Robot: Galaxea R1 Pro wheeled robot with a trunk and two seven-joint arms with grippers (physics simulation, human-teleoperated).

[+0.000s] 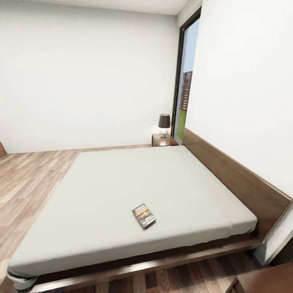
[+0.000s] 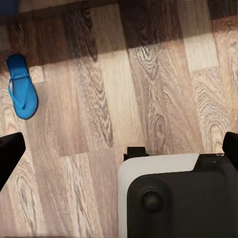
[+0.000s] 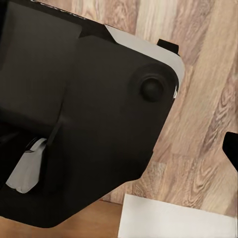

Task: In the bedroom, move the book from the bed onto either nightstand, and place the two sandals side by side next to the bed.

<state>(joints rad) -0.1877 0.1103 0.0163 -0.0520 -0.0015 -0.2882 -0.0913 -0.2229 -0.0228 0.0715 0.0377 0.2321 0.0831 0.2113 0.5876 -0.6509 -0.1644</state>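
Your left hand (image 2: 119, 148) shows in its wrist view as two dark fingertips (image 2: 10, 153) at opposite edges of the frame, spread wide with nothing between them and touching nothing; under it lie the wood-plank floor (image 2: 148, 84) and the robot's own black-and-white base (image 2: 178, 198). Your right hand shows in its own wrist view as one dark fingertip (image 3: 231, 148) at the edge, so you cannot tell how far it is open; it hangs above bare floor beside the dark base. One bright blue sandal (image 2: 22, 93) lies flat on the floor, well apart from the left hand, near a band of shadow. In the head view the book (image 1: 143, 216) lies flat on the light-grey mattress of the bed (image 1: 228, 171), towards the near edge and a little right of the middle. Its cover is dark with an orange band and white lettering too small for you to read. At the far end of the headboard stands a nightstand (image 1: 156, 140) carrying a small lamp (image 1: 164, 123) with a dark shade, just beside the tall black-framed window (image 1: 183, 81). The corner of another dark-brown piece (image 1: 264, 280) shows at the near right, close to the bed frame.
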